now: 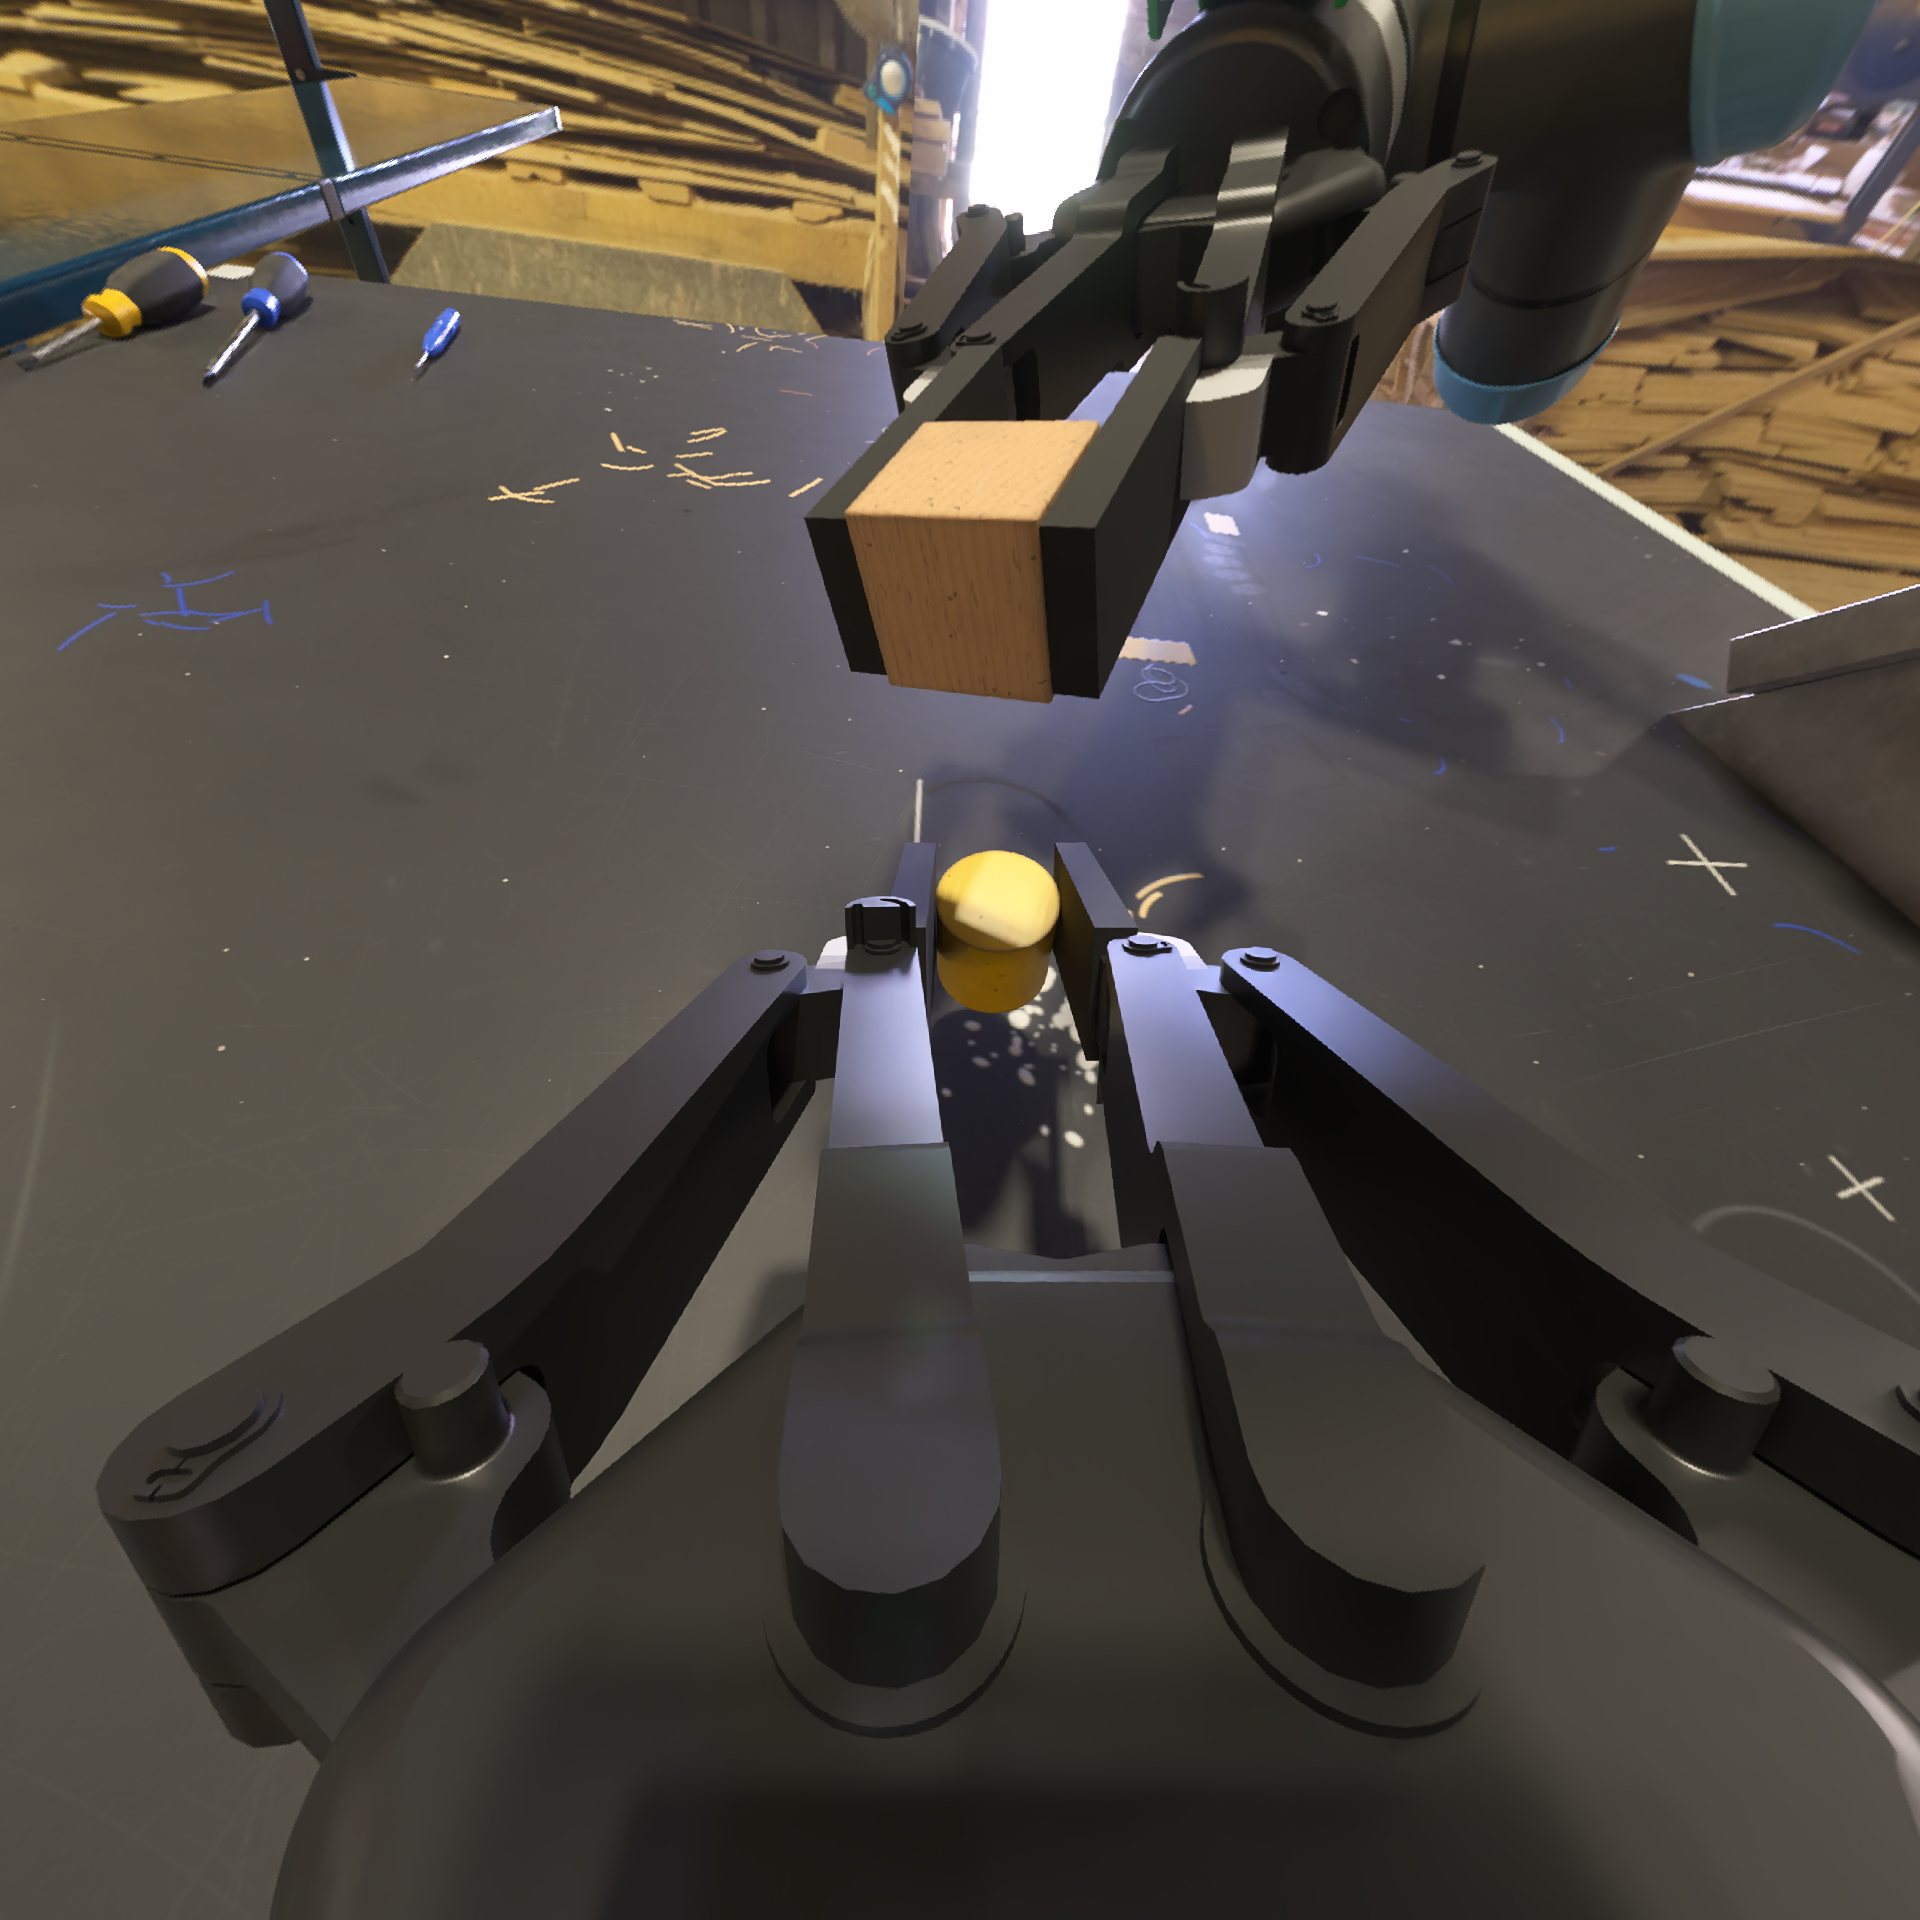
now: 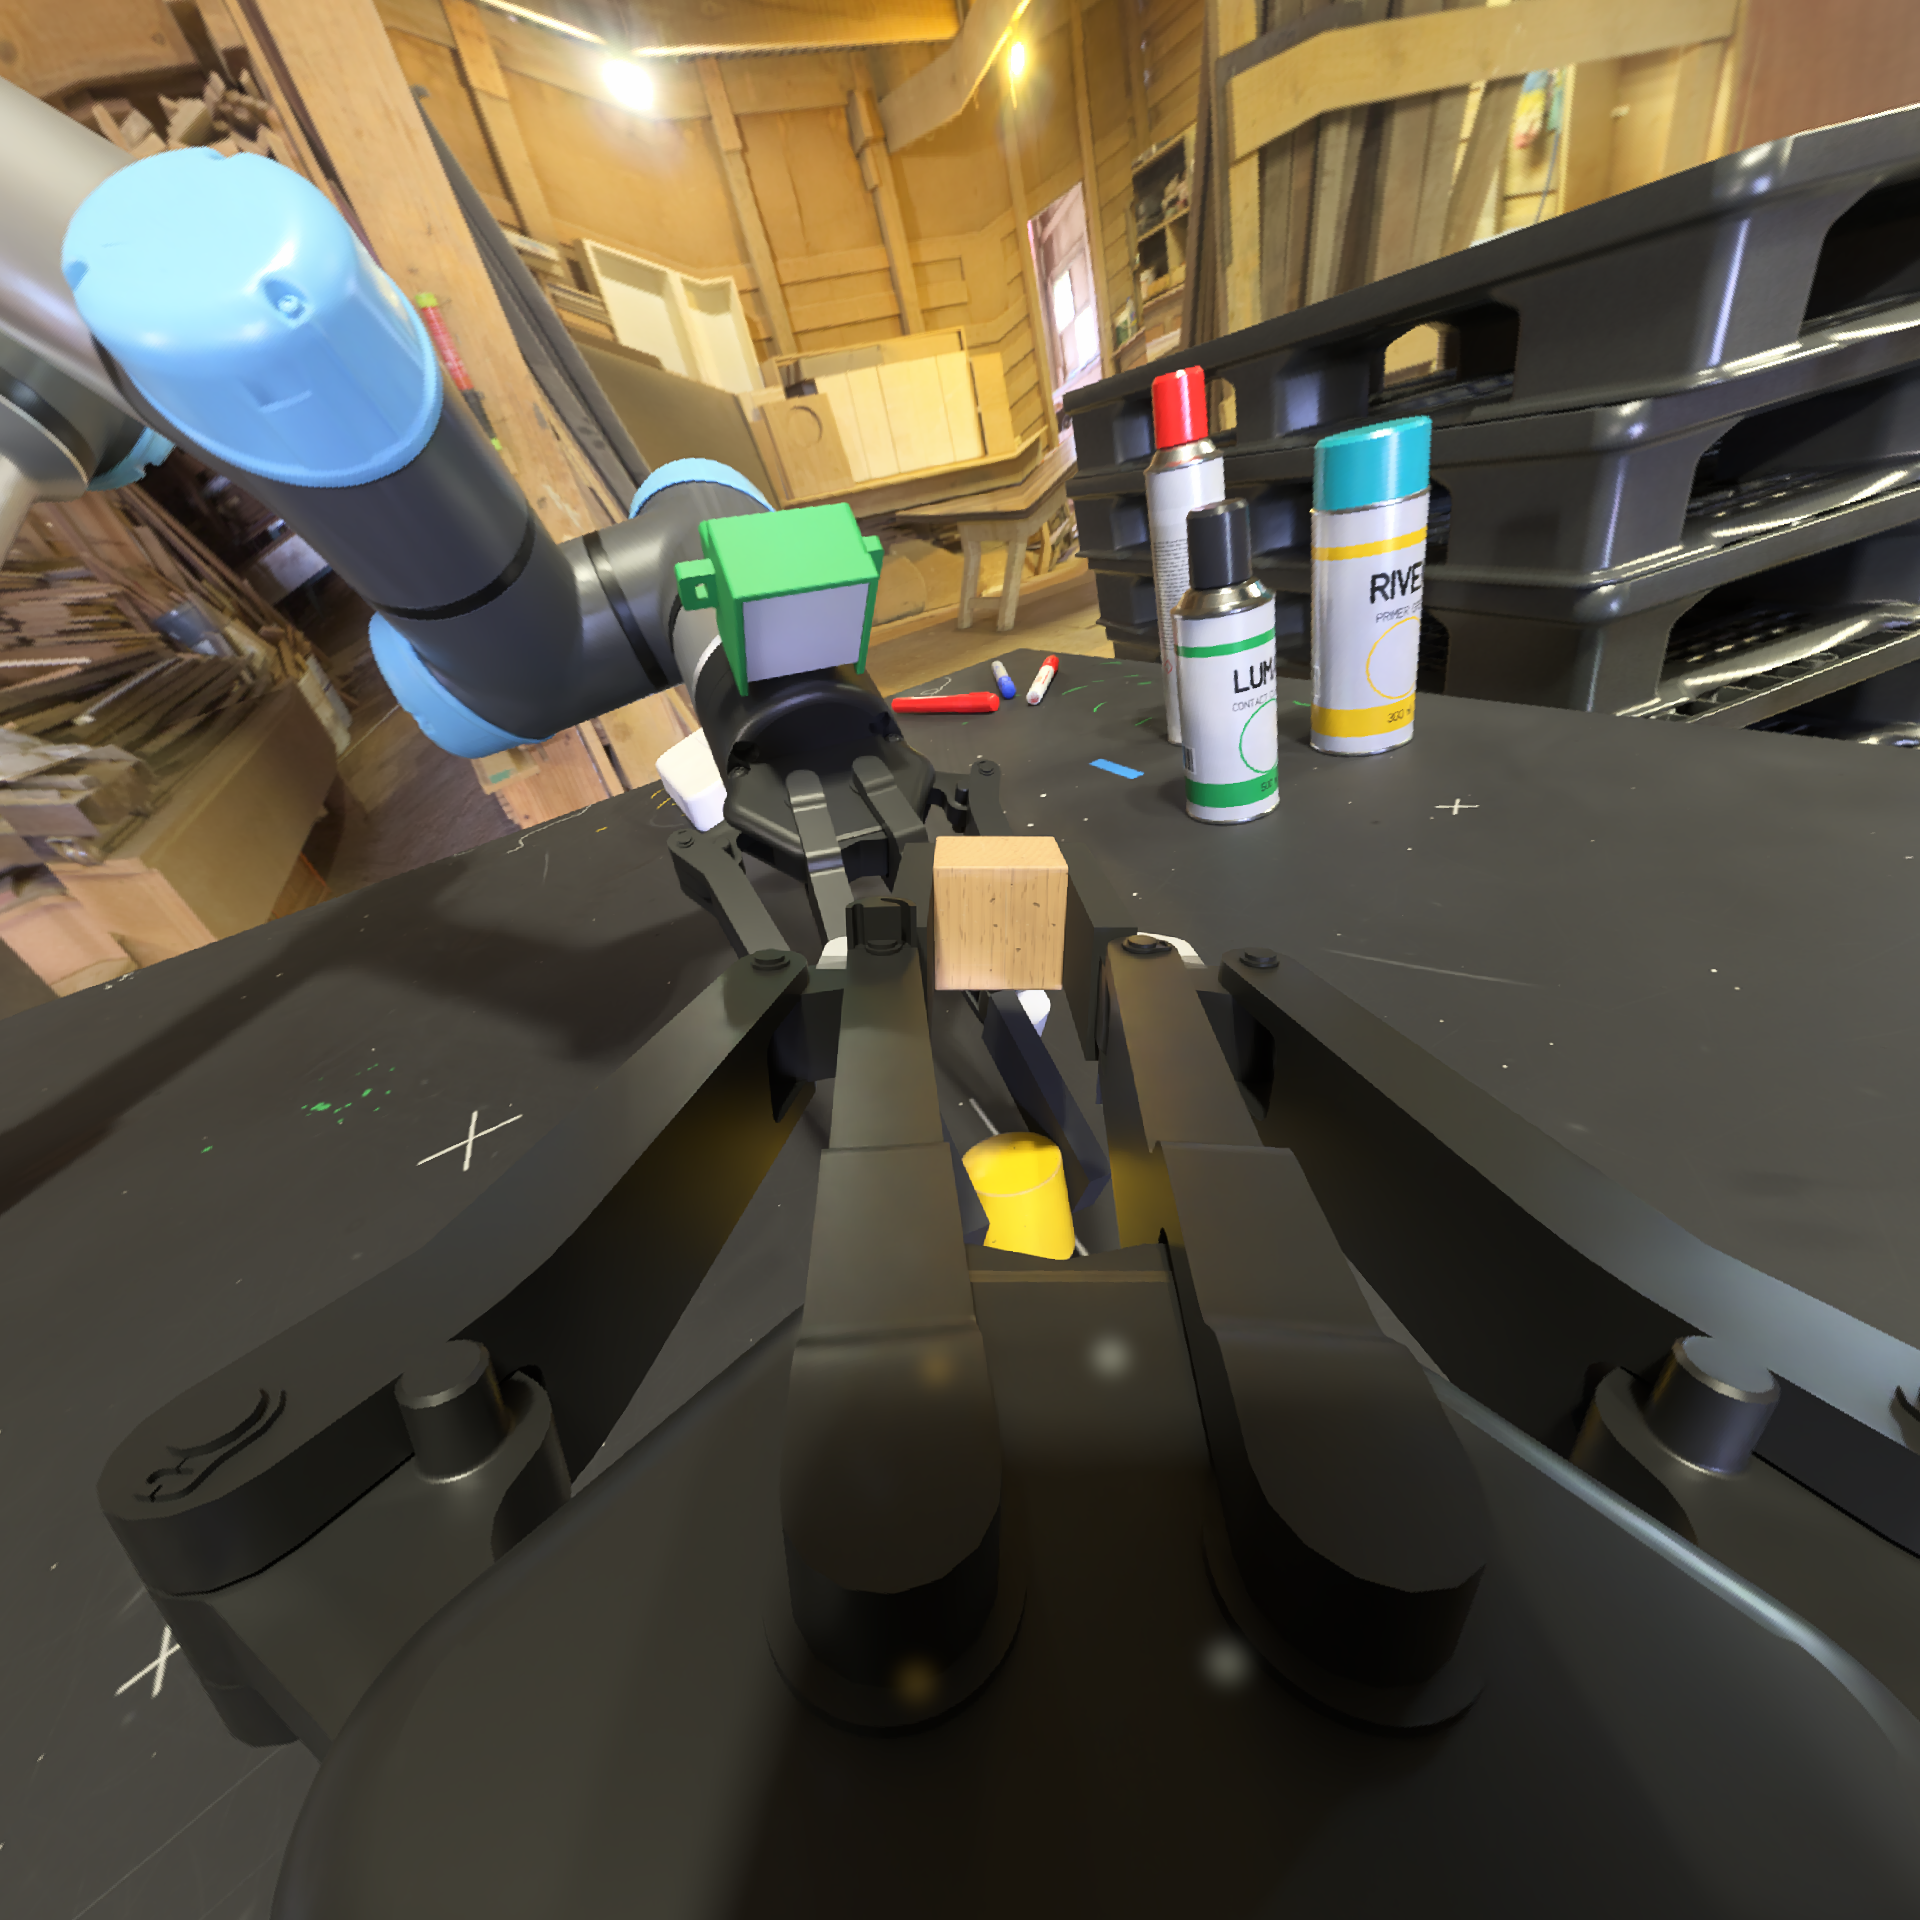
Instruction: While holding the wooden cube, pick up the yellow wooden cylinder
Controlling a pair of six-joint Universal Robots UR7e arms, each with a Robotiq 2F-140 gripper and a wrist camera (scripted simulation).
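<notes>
In the left wrist view, my left gripper (image 1: 997, 883) is closed around the yellow wooden cylinder (image 1: 995, 928). Its pads press both sides of the cylinder, just over the dark table (image 1: 416, 831). I cannot tell whether the cylinder touches the table. Beyond and above it, my right gripper (image 1: 961, 582) is shut on the light wooden cube (image 1: 961, 561) and holds it in the air. In the right wrist view, the cube (image 2: 1000, 914) sits between my right gripper's (image 2: 1000, 935) fingertips. The cylinder (image 2: 1023, 1195) shows below, flanked by the left gripper's fingers.
Three screwdrivers (image 1: 156, 296) lie at the table's far left corner. Three spray cans (image 2: 1231, 665) stand in front of stacked black pallets (image 2: 1662, 468), with markers (image 2: 945, 703) lying nearby. A grey metal ramp (image 1: 1818, 665) rises at the right edge.
</notes>
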